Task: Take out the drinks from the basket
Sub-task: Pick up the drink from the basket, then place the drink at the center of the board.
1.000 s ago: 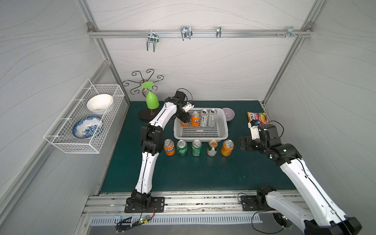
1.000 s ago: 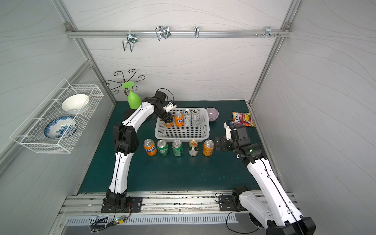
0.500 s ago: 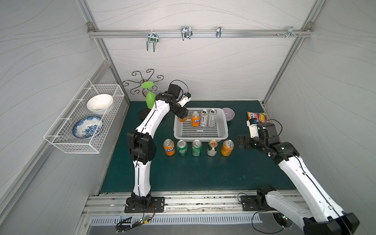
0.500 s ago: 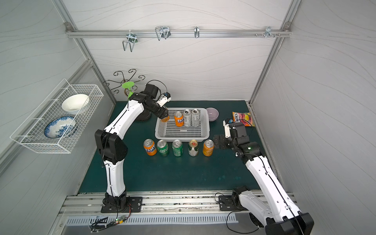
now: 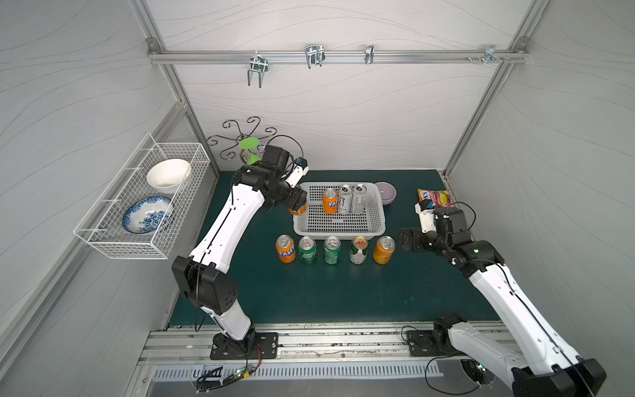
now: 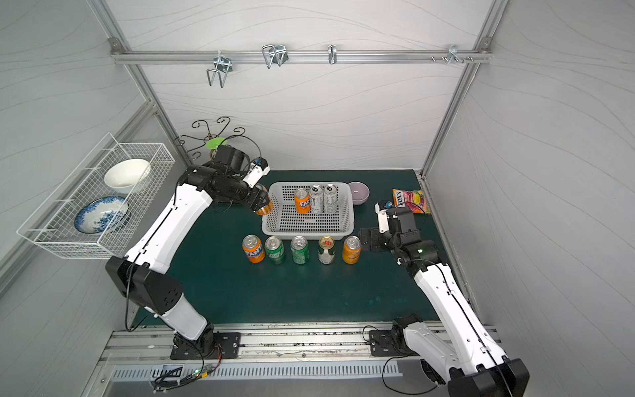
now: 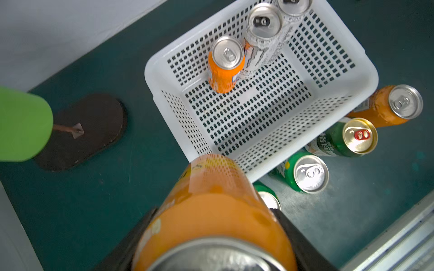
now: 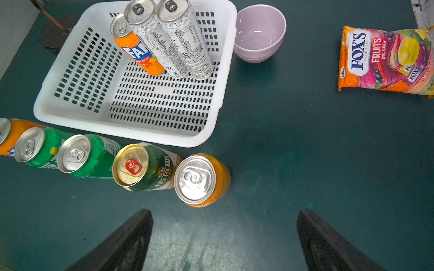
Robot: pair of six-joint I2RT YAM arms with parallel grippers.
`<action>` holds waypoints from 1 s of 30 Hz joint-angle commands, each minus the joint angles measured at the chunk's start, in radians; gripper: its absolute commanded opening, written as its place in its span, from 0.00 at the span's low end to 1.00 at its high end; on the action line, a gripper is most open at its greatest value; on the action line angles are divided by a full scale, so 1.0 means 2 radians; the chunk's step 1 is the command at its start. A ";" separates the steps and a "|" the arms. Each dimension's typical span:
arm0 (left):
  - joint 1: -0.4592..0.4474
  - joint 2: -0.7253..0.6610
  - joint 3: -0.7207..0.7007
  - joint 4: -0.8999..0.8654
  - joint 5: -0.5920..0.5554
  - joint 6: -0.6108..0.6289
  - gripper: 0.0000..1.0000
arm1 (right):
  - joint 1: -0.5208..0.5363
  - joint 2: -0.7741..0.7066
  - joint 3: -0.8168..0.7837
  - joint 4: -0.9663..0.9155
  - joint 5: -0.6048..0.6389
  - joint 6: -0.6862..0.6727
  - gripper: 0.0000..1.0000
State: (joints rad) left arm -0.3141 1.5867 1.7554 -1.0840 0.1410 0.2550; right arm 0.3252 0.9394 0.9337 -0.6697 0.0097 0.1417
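"FOX'S FRUITS OVAL CANDY" is printed on the candy bag (image 8: 385, 58), at 3 o'clock from the basket (image 5: 338, 235). "FANT" (final letter turned away) is read on the orange can (image 5: 286, 253) at 8 o'clock from it.

Green mat (image 5: 326, 292); basket (image 5: 338, 234), nine cans (image 5: 332, 250), bowl (image 5: 386, 193), candy bag (image 5: 433, 197).

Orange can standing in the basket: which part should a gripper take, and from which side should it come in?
Grip the orange can by its round wall near the top, above the basket rim, probably coming down from the robot's left. It stands upright, a slim silver can crowds its right side, and nothing stands on its left.
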 commanded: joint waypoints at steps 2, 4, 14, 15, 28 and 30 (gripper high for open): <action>-0.004 -0.073 -0.053 0.042 -0.013 -0.054 0.63 | -0.003 -0.011 -0.004 0.010 -0.012 0.003 0.99; -0.007 -0.101 -0.082 0.037 -0.012 -0.066 0.64 | -0.003 -0.011 -0.005 0.011 -0.012 0.004 0.99; -0.033 -0.217 -0.190 0.000 -0.027 -0.127 0.65 | -0.004 -0.009 -0.003 0.009 -0.011 0.002 0.99; -0.038 -0.226 -0.199 0.000 -0.031 -0.135 0.65 | -0.003 -0.006 -0.003 0.009 -0.011 0.003 0.99; -0.120 -0.292 -0.321 0.010 -0.095 -0.232 0.63 | -0.004 -0.007 -0.001 0.002 -0.009 -0.002 0.99; -0.132 -0.302 -0.343 0.028 -0.102 -0.249 0.63 | -0.004 -0.005 -0.002 0.003 -0.009 -0.001 0.99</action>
State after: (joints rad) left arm -0.5503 1.0267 1.0817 -1.1343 -0.0162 -0.1696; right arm 0.3248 0.9321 0.9325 -0.6628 -0.0048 0.1413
